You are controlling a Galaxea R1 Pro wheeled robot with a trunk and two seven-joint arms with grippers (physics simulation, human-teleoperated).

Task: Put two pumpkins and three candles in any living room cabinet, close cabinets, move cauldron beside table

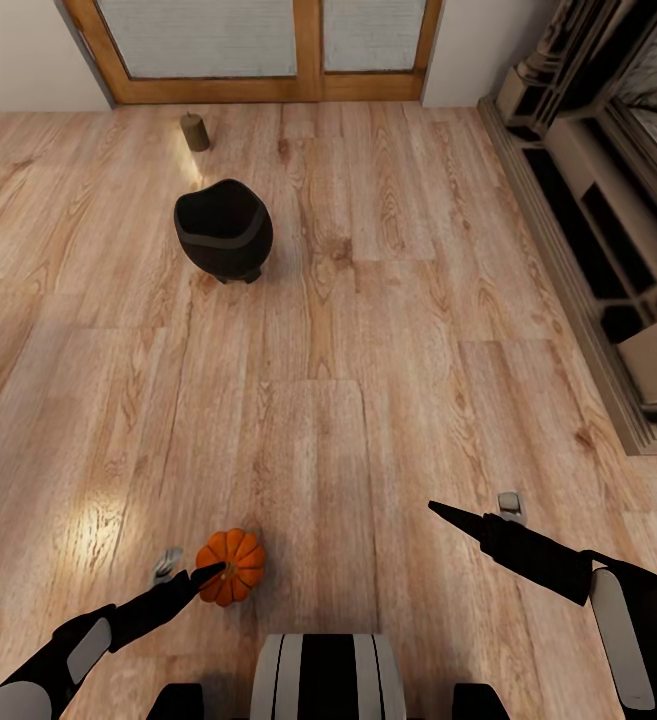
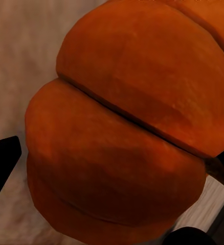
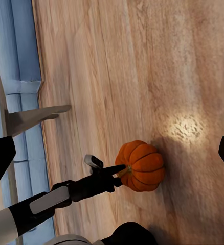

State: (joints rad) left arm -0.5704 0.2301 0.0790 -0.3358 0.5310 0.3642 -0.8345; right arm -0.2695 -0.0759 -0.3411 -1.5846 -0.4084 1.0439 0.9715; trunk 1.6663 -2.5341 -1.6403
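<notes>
Holding pumpkin (image 1: 232, 566), left fingers (image 1: 168, 565) — closed on it, right fingers (image 1: 508, 502) spread — empty

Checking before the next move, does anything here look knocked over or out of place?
No: the pumpkin is held above the wood floor in the left gripper. The cauldron and one candle stand upright on the floor.
</notes>
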